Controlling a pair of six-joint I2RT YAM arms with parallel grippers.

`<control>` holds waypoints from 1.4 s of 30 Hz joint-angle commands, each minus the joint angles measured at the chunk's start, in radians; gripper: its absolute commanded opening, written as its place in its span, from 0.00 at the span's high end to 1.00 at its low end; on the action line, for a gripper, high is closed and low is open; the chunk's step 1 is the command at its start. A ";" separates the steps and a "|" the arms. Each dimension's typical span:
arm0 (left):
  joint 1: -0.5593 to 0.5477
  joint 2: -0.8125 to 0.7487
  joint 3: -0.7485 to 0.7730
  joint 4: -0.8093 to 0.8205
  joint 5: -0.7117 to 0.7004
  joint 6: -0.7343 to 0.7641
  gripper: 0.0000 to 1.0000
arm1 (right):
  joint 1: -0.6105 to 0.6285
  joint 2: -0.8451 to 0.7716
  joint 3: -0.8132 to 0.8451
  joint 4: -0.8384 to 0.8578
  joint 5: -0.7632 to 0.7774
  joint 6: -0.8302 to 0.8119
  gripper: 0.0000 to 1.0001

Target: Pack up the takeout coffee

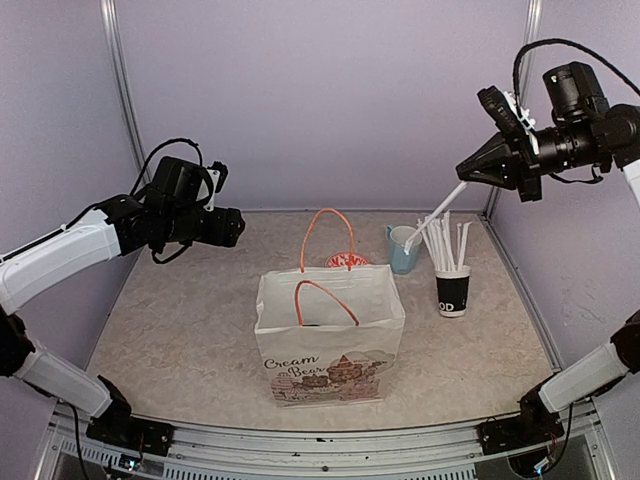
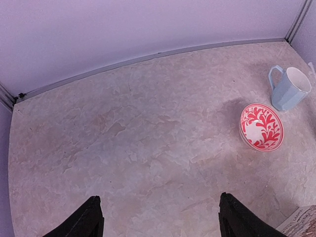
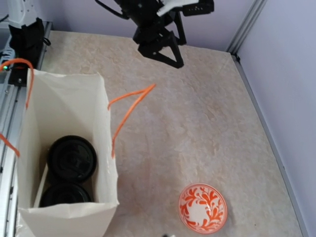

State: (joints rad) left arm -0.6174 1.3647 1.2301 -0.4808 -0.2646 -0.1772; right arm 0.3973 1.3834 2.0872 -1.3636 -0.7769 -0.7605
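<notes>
Two cups [image 3: 72, 158], black lids up, sit side by side at the bottom of the bag [image 3: 69, 106]. Only the right wrist view looks right in; the top view shows just the bag's outside and upper inside. The right wrist view misses its own fingers. In the top view the right gripper [image 1: 464, 172] is raised at the right, jaws pinched nearly together on a straw [image 1: 436, 214] slanting down toward the mug [image 1: 403, 250]. Left gripper [image 2: 159, 200]: jaws spread wide, holding nothing, above the table [image 2: 123, 138].

Bag [image 1: 330, 340] mouth open from above, between orange handles [image 1: 326, 210]. Bowl [image 1: 346, 261], mug [image 1: 403, 250], straw cup [image 1: 452, 292] crowding behind and right. Open tabletop [image 1: 180, 320] left.
</notes>
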 commanded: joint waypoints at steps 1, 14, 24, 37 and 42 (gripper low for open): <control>0.007 0.009 0.028 -0.007 0.010 0.012 0.22 | 0.006 -0.003 0.046 -0.013 -0.080 0.012 1.00; 0.022 0.000 0.025 -0.039 -0.014 -0.005 0.22 | 0.005 -0.002 0.163 0.048 -0.565 0.195 1.00; 0.022 -0.041 0.003 -0.050 -0.024 -0.018 0.21 | 0.108 0.073 0.068 0.093 -0.516 0.180 1.00; 0.022 -0.081 -0.017 -0.056 -0.004 -0.033 0.21 | 0.388 0.336 0.106 0.097 -0.379 0.115 1.00; 0.022 -0.103 -0.046 -0.057 -0.016 -0.024 0.21 | 0.392 0.367 0.114 0.111 -0.352 0.119 1.00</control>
State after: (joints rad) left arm -0.6010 1.2953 1.2087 -0.5289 -0.2729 -0.2012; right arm 0.7834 1.7523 2.1662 -1.2659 -1.1648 -0.6422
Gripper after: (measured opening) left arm 0.787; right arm 0.028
